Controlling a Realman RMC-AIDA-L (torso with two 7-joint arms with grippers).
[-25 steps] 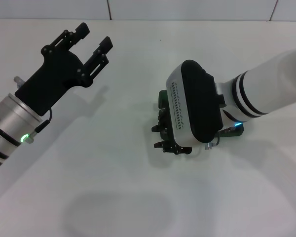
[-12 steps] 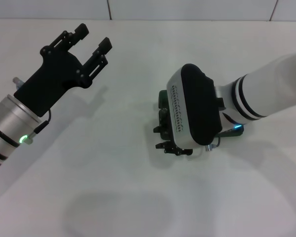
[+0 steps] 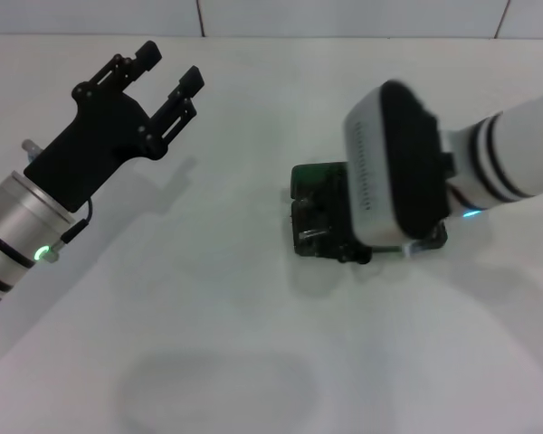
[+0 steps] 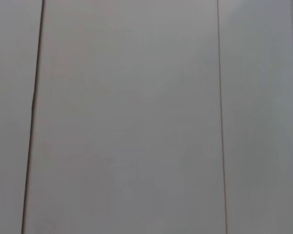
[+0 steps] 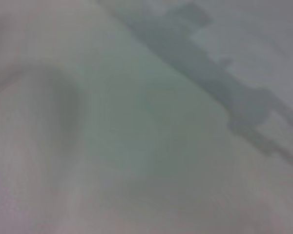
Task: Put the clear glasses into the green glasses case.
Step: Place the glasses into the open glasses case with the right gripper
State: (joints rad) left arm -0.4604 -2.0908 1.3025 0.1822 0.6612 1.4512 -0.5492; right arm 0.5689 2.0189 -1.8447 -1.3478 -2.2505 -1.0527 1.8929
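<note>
The green glasses case (image 3: 315, 177) lies on the white table right of centre, only its dark green left end showing. My right gripper (image 3: 317, 231) reaches down onto it from the right. The gripper is mostly covered by the arm's white and black wrist housing (image 3: 394, 167), so only dark parts show over the case. The clear glasses are hidden here; I cannot make them out. My left gripper (image 3: 167, 70) hangs open and empty above the table at the far left, well away from the case. Neither wrist view shows the case or the glasses.
The white table (image 3: 208, 316) stretches around the case, its far edge meeting a tiled wall (image 3: 344, 14). The left arm (image 3: 36, 217) slants in from the lower left. The left wrist view shows only wall panels (image 4: 136, 117), the right wrist view a blurred pale surface with a shadow.
My right arm has shifted right and lifted, uncovering more of the case's green left end. The left arm has not moved.
</note>
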